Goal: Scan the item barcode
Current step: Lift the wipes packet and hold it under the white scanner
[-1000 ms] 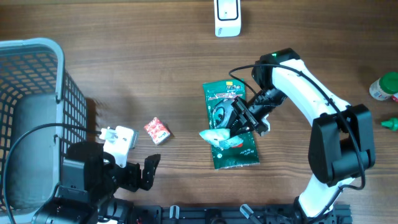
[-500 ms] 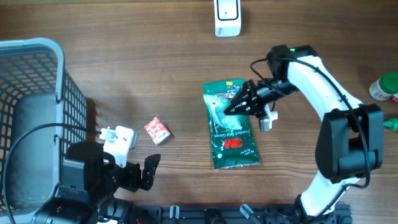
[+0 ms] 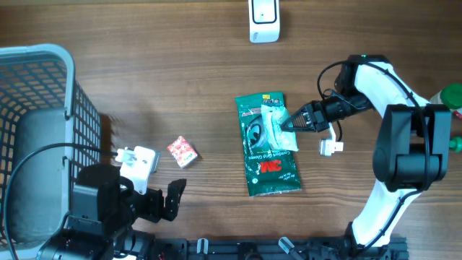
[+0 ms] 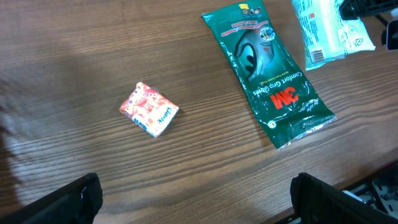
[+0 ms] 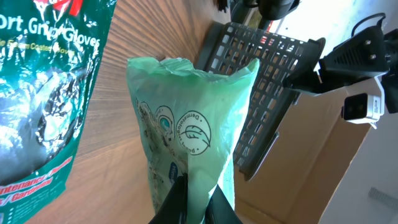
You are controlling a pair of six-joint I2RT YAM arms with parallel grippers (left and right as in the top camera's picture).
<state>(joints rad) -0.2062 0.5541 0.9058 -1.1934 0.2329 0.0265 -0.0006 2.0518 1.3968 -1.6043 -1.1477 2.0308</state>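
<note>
Pale green, leaf-printed pouch (image 5: 186,137) hanging crinkled, right tool (image 3: 294,123) pinching its edge; left tool (image 3: 164,201) spread wide.

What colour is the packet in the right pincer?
Pale green packet, best seen in right wrist view.

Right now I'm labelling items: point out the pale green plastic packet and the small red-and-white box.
pale green plastic packet (image 5: 188,135): right wrist view, on its leaf logo.
small red-and-white box (image 4: 149,109): left wrist view, on its top face.
</note>
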